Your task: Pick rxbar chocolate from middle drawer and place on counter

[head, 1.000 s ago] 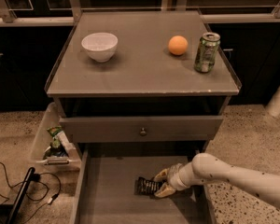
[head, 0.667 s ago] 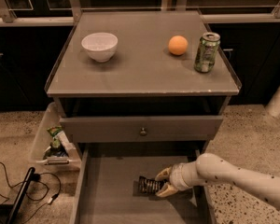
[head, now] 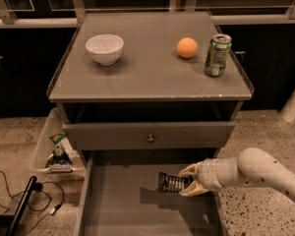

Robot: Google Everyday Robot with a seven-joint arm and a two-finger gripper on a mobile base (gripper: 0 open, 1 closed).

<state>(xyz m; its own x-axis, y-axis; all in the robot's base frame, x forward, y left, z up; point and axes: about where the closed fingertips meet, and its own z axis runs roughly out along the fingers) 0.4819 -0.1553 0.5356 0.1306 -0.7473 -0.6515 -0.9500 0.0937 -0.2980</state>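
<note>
The rxbar chocolate (head: 170, 183), a small black bar with pale stripes, hangs a little above the floor of the open middle drawer (head: 123, 210) and casts a shadow below it. My gripper (head: 190, 181) reaches in from the right, and its pale fingers (head: 189, 170) are shut on the bar's right end. The counter (head: 152, 80) is the grey cabinet top above the drawer.
On the counter stand a white bowl (head: 104, 48), an orange (head: 187, 47) and a green soda can (head: 217, 54) near the right rim. A closed drawer front with a knob (head: 150, 138) sits just above the open drawer. A clear bin (head: 54, 151) and cables (head: 19, 205) lie at the left.
The bar has risen off the drawer floor and moved up and to the right with my gripper, which closed on it.
</note>
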